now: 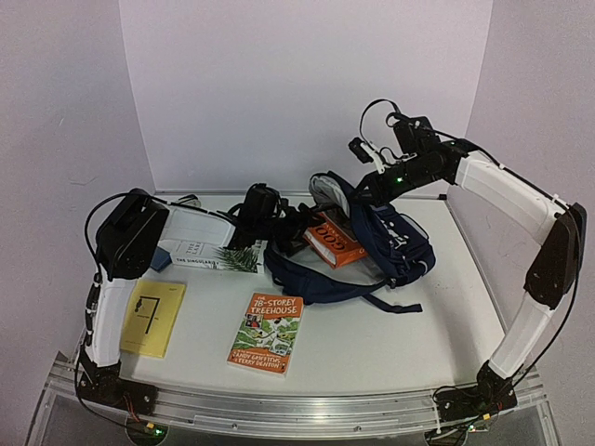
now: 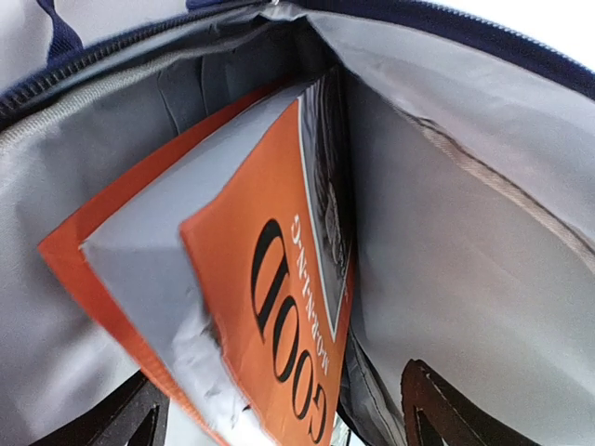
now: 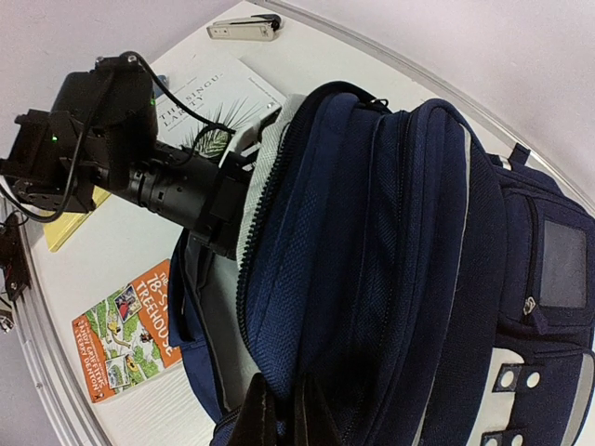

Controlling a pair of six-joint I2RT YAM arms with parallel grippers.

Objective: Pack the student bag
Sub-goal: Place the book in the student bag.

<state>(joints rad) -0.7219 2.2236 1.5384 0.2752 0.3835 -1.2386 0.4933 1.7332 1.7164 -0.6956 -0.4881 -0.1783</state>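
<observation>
white counter [image 1: 372,325] carries the navy student bag [image 1: 402,249] toward its far side, right fingers [image 3: 249,423] pinched shut on its rim, left fingers [image 2: 125,423] spread wide around the orange book [image 2: 279,307] inside.

The navy student bag [image 1: 407,243] is lying on the tabletop [image 1: 372,344] right of centre, its main compartment gaping open leftward, grey lining showing, straps trailing toward the near edge.

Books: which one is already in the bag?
The orange GOOD MORNING paperback, lodged in the open dark navy fabric backpack; the white book, yellow booklet and Treehouse paperback lie outside on the table.
</observation>
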